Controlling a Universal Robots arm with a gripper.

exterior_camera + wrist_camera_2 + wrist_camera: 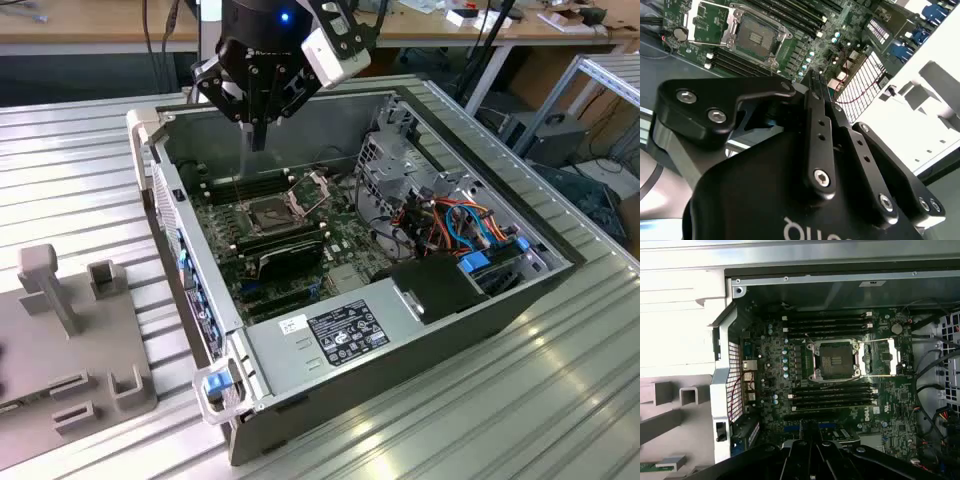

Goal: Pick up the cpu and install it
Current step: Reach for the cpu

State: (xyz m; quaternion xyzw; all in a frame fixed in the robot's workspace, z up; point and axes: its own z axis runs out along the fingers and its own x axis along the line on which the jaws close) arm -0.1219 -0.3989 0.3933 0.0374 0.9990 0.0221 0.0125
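My gripper [258, 140] hangs over the far side of the open computer case [300, 345], above the motherboard. Its fingers are pressed together in both wrist views, and in the exterior view no cpu shows between the tips. The square socket [836, 360] lies open and dark in the middle of the board, its metal bracket [881, 357] hinged away to one side. In the second wrist view the socket [755, 36] sits well ahead of the fingertips [812, 82]. In the exterior view the socket [272, 213] is below and a little toward the viewer from the gripper.
Black memory slots [832, 396] flank the socket. A metal drive cage [400, 170] with coloured cables [470, 225] fills the exterior view's right of the case. The power supply [340, 335] sits at the near end. A grey fixture [70, 330] with posts lies outside, at the exterior view's left.
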